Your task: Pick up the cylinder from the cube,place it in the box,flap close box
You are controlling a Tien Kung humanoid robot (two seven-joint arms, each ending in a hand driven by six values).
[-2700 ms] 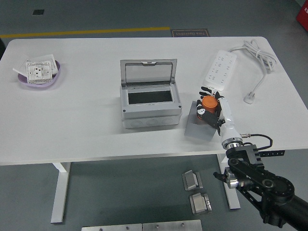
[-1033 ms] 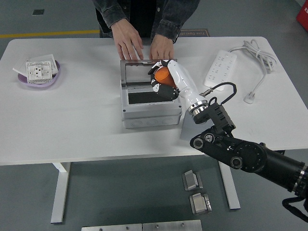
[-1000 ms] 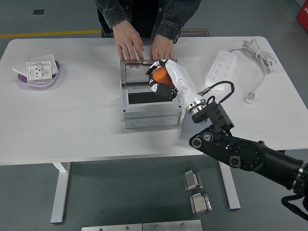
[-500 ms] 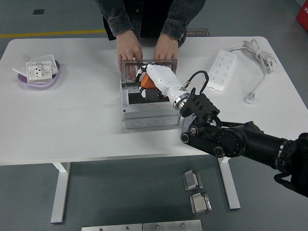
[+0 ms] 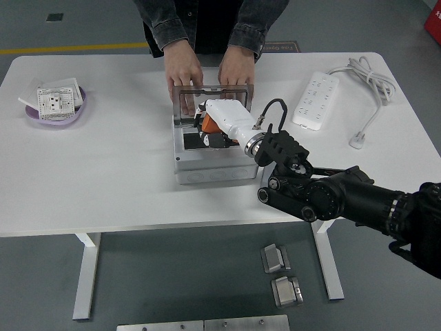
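Observation:
The grey box (image 5: 210, 169) stands mid-table with its lid (image 5: 180, 103) raised at the back. My right hand (image 5: 209, 126) reaches in from the right over the box opening and is shut on the orange cylinder (image 5: 207, 122), holding it just above or inside the opening. A person at the far side holds the lid's top edge with both hands (image 5: 185, 74). The cube is hidden behind my right arm (image 5: 310, 193). My left arm is out of view.
A purple dish (image 5: 55, 114) with a white socket part sits at the far left. A white power strip (image 5: 316, 101) with its cable (image 5: 365, 76) lies at the far right. The table's near edge (image 5: 124, 226) runs below the box.
My right hand carried the cylinder from the cube at the right leftwards over the box opening. A person came to the far side and took hold of the lid.

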